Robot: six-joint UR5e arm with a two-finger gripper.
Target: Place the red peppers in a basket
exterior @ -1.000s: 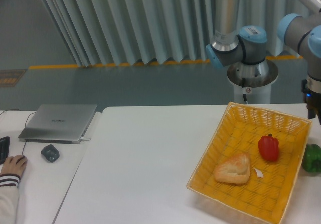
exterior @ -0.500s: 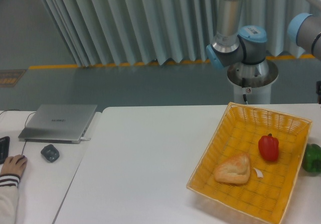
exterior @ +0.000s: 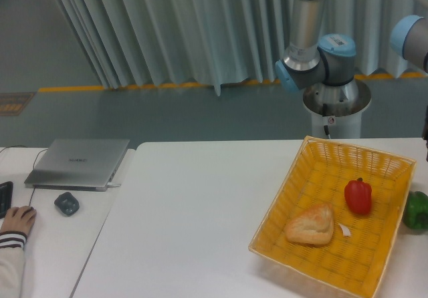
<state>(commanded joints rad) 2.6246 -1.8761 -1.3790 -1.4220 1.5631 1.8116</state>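
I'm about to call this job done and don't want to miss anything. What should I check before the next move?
1. Red bell pepper inside the yellow basket: ok, it lies in there near the bread.
2. No other red pepper left on the white table: ok, none visible.
3. Green bell pepper kept out of the basket: ok, it sits on the table just outside the right rim.
4. Gripper empty and open: cannot tell, it is outside the picture.
5. Person's hand away from the basket: ok, it is far left by the mouse.
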